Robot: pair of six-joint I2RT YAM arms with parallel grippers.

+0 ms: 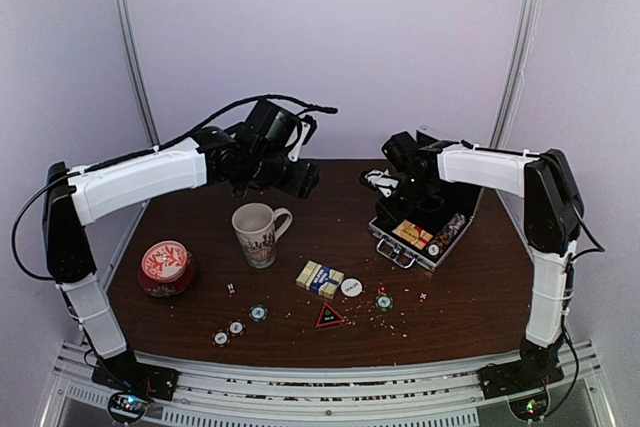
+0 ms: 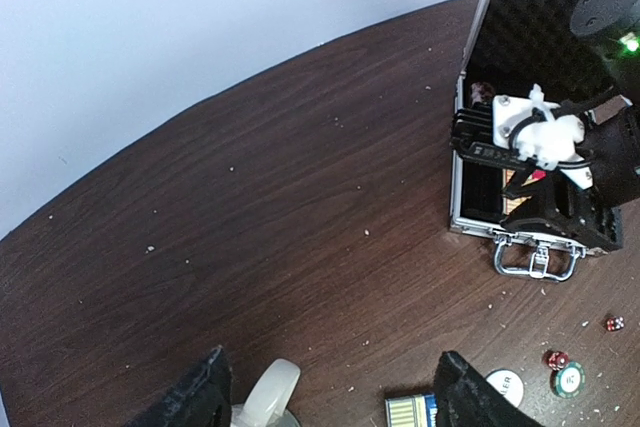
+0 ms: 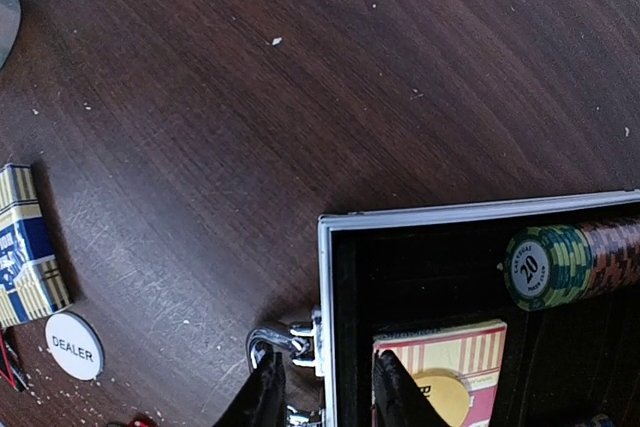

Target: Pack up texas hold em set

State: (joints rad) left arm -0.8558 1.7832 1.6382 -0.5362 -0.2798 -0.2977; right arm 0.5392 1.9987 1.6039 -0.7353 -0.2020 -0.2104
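Right claw straddles the front wall of the open briefcase beside its handle. Its jaws are set close, with a gap showing on each side, so you are not gripping it. Inside lie a chip stack and a red-yellow pack. From above, the case sits at 2 o'clock on the table. The blue-yellow card box lies central, the dealer button at its 4 o'clock and loose chips at 7. Left claw hangs wide open and empty above the mug.

Open silver briefcase; chips loose
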